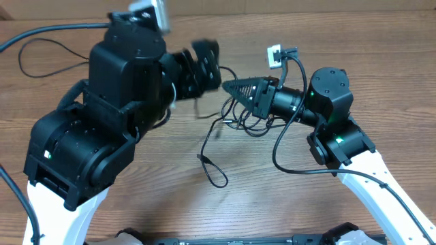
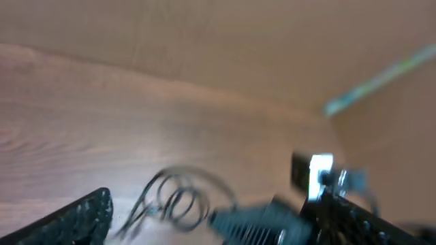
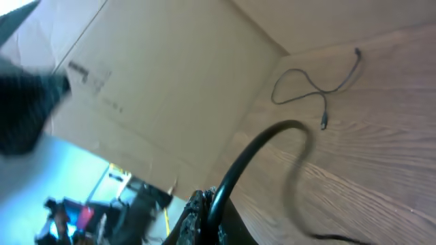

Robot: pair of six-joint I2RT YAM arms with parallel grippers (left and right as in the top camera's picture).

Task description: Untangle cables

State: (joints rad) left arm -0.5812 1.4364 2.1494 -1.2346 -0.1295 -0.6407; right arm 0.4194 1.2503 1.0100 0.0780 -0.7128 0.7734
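Observation:
The cables (image 1: 240, 117) lie as a loose black tangle at the table's middle, and one strand trails down to a loop (image 1: 215, 173). My right gripper (image 1: 231, 87) is shut on a strand just above the tangle. In the right wrist view that strand (image 3: 262, 146) arcs up from the closed fingers (image 3: 199, 219). My left gripper (image 1: 207, 64) hovers blurred to the upper left of the tangle, open and holding nothing. The left wrist view is blurred. It shows coiled cable (image 2: 180, 201), one of my left fingers (image 2: 78, 219) and the right gripper's ribbed tip (image 2: 259, 223).
A separate thin black cord (image 3: 315, 87) with small plug ends lies by itself on the wood. It also shows as a loop at the far left (image 1: 41, 58). A cardboard wall (image 3: 170, 88) stands behind the table. The right arm's own thick cable (image 1: 283, 146) hangs over the table.

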